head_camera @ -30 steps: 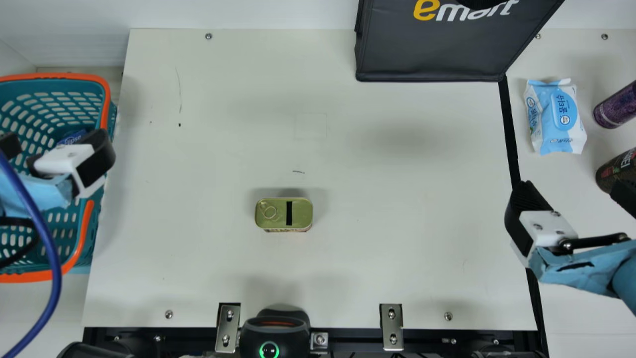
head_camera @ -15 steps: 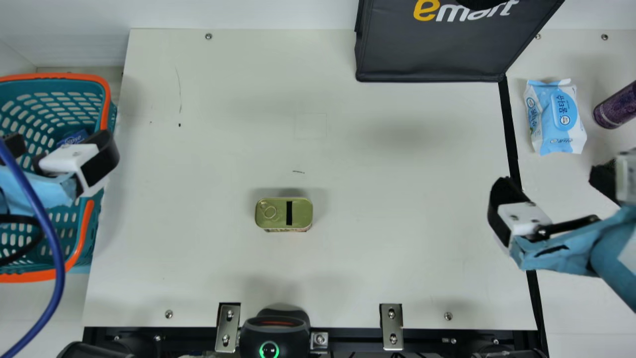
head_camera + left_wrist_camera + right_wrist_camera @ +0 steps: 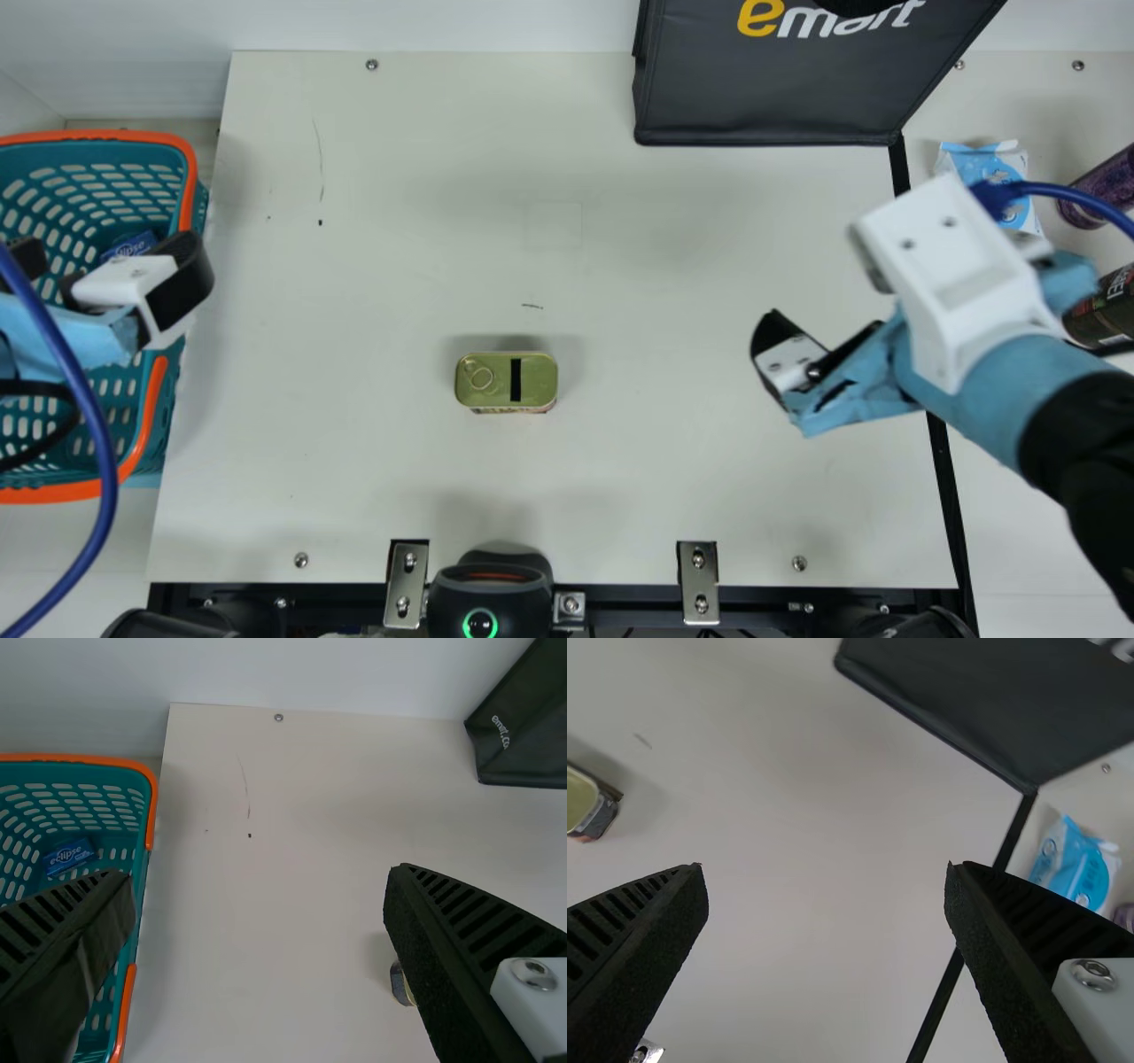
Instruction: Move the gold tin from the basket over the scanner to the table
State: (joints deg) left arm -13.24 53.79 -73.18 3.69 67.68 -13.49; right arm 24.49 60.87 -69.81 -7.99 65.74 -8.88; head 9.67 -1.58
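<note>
Noting open cream tabletop [image 3: 656, 390] between the oblong gold metal tin [image 3: 496, 379] and our right gripper [image 3: 784, 350], fingers apart; our left gripper [image 3: 106, 255], likewise spread, straddles the teal plastic basket's [image 3: 189, 182] orange rim.

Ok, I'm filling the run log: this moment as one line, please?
gold tin: on table | left gripper: jaws open, near basket | right gripper: jaws open, above table
</note>
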